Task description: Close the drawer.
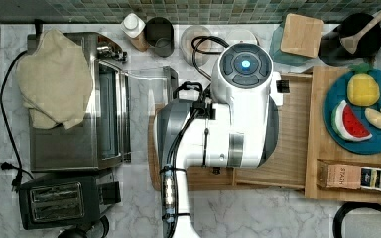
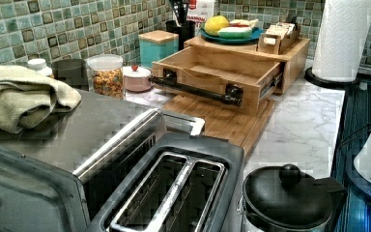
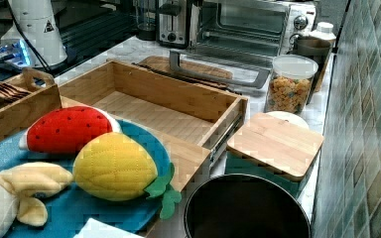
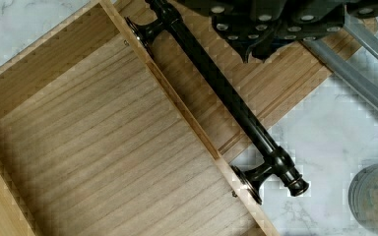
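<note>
The drawer [image 2: 212, 72] stands pulled out of its stand [image 2: 290, 53], over the cutting board [image 2: 222, 121], in the left view's far middle. The gripper [image 4: 256, 29] hangs above its black handle [image 4: 216, 88]; finger state unclear.

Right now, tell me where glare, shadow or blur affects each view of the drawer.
Top view: the arm hides most of the drawer. Left view: evenly lit, its inside shaded. Right view: soft, blocky. Wrist view: the black handle shows a thin highlight, and the drawer's corner is shadowed.
</note>
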